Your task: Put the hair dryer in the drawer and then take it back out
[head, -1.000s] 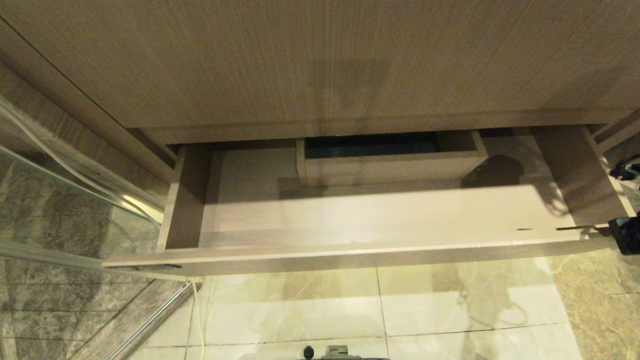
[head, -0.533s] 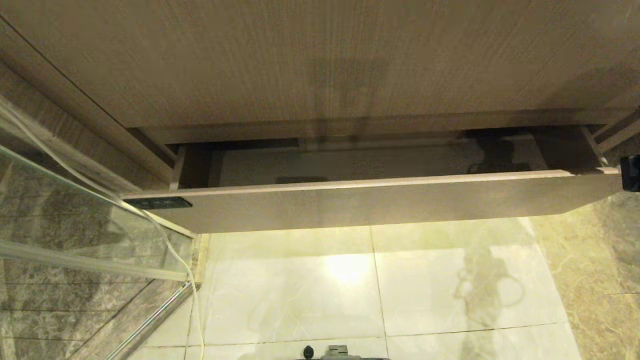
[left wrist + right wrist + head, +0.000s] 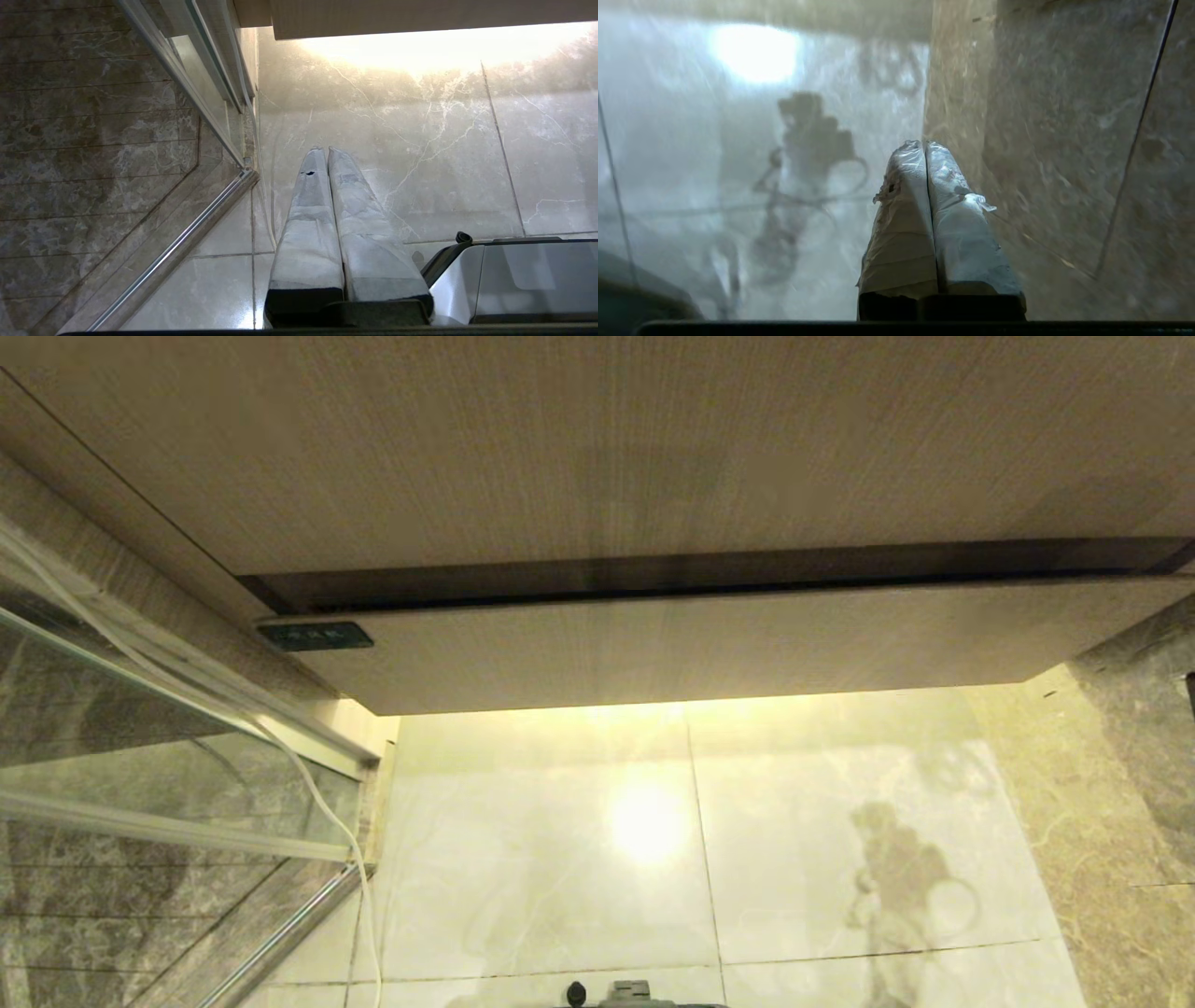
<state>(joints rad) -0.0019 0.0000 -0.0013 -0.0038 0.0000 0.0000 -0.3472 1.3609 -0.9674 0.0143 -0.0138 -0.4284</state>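
Observation:
The drawer (image 3: 653, 646) is pushed in, its low wood-grain front showing with the small dark label (image 3: 316, 636) at its left corner and a thin dark gap above it. The hair dryer is hidden. In the head view neither arm shows clearly. My right gripper (image 3: 924, 143) is shut with nothing in it, pointing down at the floor where pale tile meets darker stone. My left gripper (image 3: 326, 150) is parked, shut and empty, above the pale floor tiles, with the drawer's lower edge (image 3: 420, 18) ahead of it.
A taller wood-grain panel (image 3: 597, 448) rises above the drawer. A glass shower door (image 3: 140, 737) with a metal rail (image 3: 280, 933) and a thin white cord (image 3: 327, 821) stands on the left. Darker marble (image 3: 1130, 784) borders the right. My base (image 3: 514, 280) sits beside the left gripper.
The drawer has slid from wide open to pushed in, hiding its inside. The dark gripper part at the right edge of the head view has gone out of the picture.

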